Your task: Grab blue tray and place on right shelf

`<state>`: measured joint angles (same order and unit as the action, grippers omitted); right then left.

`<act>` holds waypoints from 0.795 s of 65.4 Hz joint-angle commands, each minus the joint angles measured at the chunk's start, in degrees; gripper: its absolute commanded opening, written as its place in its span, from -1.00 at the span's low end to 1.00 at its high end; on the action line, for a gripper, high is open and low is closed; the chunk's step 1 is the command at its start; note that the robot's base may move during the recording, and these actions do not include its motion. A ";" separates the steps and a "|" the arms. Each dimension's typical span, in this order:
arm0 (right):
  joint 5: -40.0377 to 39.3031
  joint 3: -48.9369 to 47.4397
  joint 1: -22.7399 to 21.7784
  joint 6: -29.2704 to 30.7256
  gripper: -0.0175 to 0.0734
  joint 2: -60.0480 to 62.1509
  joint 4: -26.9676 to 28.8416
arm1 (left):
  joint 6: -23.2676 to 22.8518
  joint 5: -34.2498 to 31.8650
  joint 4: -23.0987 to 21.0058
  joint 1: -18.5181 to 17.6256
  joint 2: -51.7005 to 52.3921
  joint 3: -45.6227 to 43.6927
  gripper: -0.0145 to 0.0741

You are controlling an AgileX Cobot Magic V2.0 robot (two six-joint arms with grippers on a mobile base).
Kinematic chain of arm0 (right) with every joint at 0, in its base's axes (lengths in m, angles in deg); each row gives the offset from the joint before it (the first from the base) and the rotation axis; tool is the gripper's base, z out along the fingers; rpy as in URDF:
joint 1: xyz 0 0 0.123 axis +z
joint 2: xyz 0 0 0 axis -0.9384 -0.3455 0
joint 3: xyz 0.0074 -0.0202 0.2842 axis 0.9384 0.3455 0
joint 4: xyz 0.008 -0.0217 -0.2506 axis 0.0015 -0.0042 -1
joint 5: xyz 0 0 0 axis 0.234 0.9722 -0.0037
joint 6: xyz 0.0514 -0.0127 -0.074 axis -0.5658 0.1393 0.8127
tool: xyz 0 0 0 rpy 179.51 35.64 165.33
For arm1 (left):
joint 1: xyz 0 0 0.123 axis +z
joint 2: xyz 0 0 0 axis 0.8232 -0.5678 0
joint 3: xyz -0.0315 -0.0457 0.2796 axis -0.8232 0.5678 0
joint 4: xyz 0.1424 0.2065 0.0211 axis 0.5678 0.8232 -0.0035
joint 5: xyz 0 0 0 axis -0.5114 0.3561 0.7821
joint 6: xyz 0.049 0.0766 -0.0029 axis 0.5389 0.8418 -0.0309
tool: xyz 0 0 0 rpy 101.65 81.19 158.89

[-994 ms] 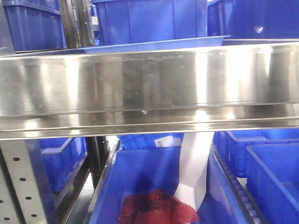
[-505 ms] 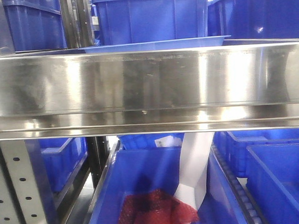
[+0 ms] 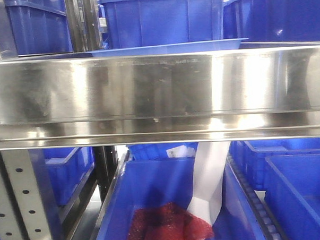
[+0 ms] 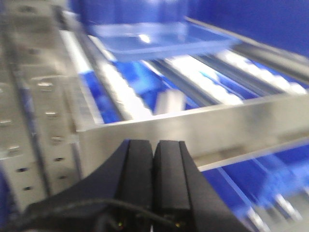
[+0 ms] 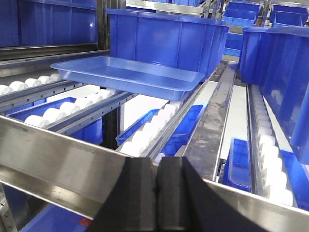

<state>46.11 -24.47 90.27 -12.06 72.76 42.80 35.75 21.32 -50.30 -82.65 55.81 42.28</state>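
1. The blue tray (image 5: 128, 75) rests on the white roller tracks (image 5: 149, 130) of the steel shelf (image 3: 158, 88), in front of a deep blue bin (image 5: 164, 41).
2. Both pincers, the left pincer (image 4: 154, 159) and the right pincer (image 5: 157, 176), are closed on nothing, outside the front rail.
3. Judged best: open the jaws before passing the rail, approach level, and pinch the tray's near flared rim rather than its slick floor.

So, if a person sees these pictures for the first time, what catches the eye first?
Probably the wide shiny front rail of the right shelf, crossing the whole front view. Next, the blue tray lying on the white rollers before a deep blue bin. Below, red mesh lies in a lower bin.
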 commanded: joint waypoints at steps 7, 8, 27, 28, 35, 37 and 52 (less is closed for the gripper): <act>-5.28 -1.58 -0.05 0.08 -0.49 -0.31 -0.77 | 5.54 -10.09 -5.10 11.25 6.75 5.87 -0.78; -5.28 -1.58 -0.05 0.08 -0.49 -0.31 -0.77 | 5.90 -10.77 -5.43 12.46 7.36 6.64 -0.78; -5.28 -1.58 -0.05 0.08 -0.49 -0.31 -0.77 | 6.15 -32.38 -6.14 21.90 16.67 27.41 -0.78; -5.28 -1.58 -0.05 0.08 -0.49 -0.31 -0.77 | 6.15 -31.28 -6.14 22.01 16.67 27.23 -0.78; -5.27 -1.58 -0.05 0.08 -0.49 -0.31 -0.77 | 6.15 -27.39 -6.14 22.01 16.67 26.44 -0.78; -5.27 -1.58 -0.05 0.08 -0.49 -0.31 -0.77 | 6.15 -27.39 -6.14 22.01 16.67 26.54 -0.78; -5.25 -1.58 -0.05 0.08 -0.49 -0.31 -0.77 | 6.15 -27.12 -6.14 22.01 16.67 26.68 -0.78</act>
<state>45.98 -24.34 90.27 -12.06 72.76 42.80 41.66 -0.86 -55.86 -60.75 71.60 67.44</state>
